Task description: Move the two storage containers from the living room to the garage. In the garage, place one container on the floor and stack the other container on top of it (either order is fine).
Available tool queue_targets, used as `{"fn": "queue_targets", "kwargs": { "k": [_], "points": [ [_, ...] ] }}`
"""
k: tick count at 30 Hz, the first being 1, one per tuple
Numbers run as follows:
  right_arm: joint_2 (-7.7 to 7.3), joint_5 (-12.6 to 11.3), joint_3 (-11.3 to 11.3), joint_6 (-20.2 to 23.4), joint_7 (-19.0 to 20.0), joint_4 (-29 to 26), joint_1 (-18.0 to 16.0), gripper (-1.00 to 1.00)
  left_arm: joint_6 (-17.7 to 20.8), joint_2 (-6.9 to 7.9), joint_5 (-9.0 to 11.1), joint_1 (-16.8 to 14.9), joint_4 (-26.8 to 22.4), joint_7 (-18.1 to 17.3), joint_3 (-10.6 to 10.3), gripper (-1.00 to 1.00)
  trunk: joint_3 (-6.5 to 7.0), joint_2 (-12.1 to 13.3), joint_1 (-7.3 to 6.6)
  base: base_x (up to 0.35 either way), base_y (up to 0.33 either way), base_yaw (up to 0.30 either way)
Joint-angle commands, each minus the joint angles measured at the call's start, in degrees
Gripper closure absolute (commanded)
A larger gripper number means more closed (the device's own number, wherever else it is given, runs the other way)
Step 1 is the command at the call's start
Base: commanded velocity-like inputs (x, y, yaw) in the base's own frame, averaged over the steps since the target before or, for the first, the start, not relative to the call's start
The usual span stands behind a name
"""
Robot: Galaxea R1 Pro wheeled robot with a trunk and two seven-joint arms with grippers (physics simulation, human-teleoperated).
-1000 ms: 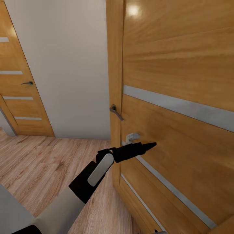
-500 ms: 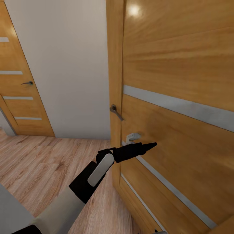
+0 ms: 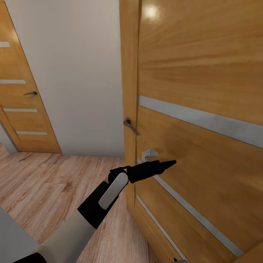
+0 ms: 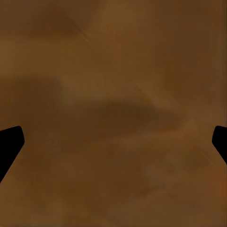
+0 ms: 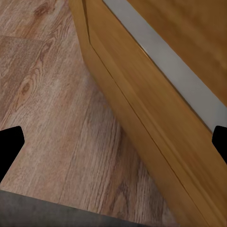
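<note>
Wood everywhere — light plank floor (image 3: 44,182), and two honey-coloured doors with grey inlay strips. Neither storage container shows; their whereabouts cannot be told from these views.

Far left in the head view: a second door (image 3: 22,106), shut, with its own lever handle (image 3: 31,93). Next to it, a plain white wall (image 3: 76,80).

Centre: the left arm (image 3: 91,208) reaches forward and to the right, and the left gripper (image 3: 170,162) sits with its tip against or just off the face of the near door (image 3: 204,80), below the door's lever handle (image 3: 129,126). The left wrist view gives blurred brown wood close up, with one dark fingertip (image 4: 10,144) at each side edge — jaws released, holding nothing.

Right: the right wrist view looks down at the door's bottom edge and a grey strip (image 5: 170,66) over the plank floor; the right gripper (image 5: 113,146) likewise has its jaws spread wide, with nothing between them.

Judged step: transit, getting through a doorway — no container in either gripper.

Next move, as judged: push the door leaf wider with the left arm or drive the base against it, keeping the gripper clear of the handle and the frame edge. Risk: the tip slides on the smooth panel.
</note>
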Motion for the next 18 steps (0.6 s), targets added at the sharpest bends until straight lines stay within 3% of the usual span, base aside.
{"fn": "queue_targets", "kwargs": {
  "k": [1,5,8,10,12,15,18],
  "points": [
    [-0.02,0.0,0.3,-0.2,-0.3,0.0,0.0,-1.00,0.2,-0.02,0.3,0.0,0.3,0.0,0.0,-1.00,-0.05,0.0,0.00,0.000,0.000,0.000],
    [-0.02,0.0,0.3,-0.2,-0.2,0.0,0.0,-1.00,-0.9,-0.02,-0.8,0.0,3.1,0.4,0.1,-1.00,-0.05,0.0,0.00,0.000,0.000,0.000],
    [-0.02,0.0,0.3,-0.2,-0.3,0.0,0.0,-1.00,-1.6,-0.02,-4.2,0.0,7.5,0.5,0.4,-1.00,-0.05,0.0,0.00,0.000,0.000,0.000],
    [-0.02,0.0,0.3,-0.2,-0.2,0.0,0.0,-1.00,-2.3,-0.02,-8.4,0.0,11.5,0.5,1.8,-1.00,-0.05,0.0,0.00,0.000,0.000,0.000],
    [-0.02,0.0,0.3,-0.2,-0.2,0.0,0.0,-1.00,-3.5,-0.02,-10.0,0.0,13.1,0.5,2.8,-1.00,-0.05,0.0,0.00,0.000,0.000,0.000],
    [-0.02,0.0,0.3,-0.2,-0.2,0.0,0.0,-1.00,-8.7,-0.02,-11.8,0.0,18.5,0.5,3.8,-1.00,-0.05,0.0,0.00,0.000,0.000,0.000],
    [-0.02,0.0,0.3,-0.2,-0.2,0.0,0.0,-1.00,-16.4,1.74,-12.5,0.0,28.9,0.2,4.2,-1.00,-0.05,0.0,0.00,0.000,0.000,0.000]
  ]
}}
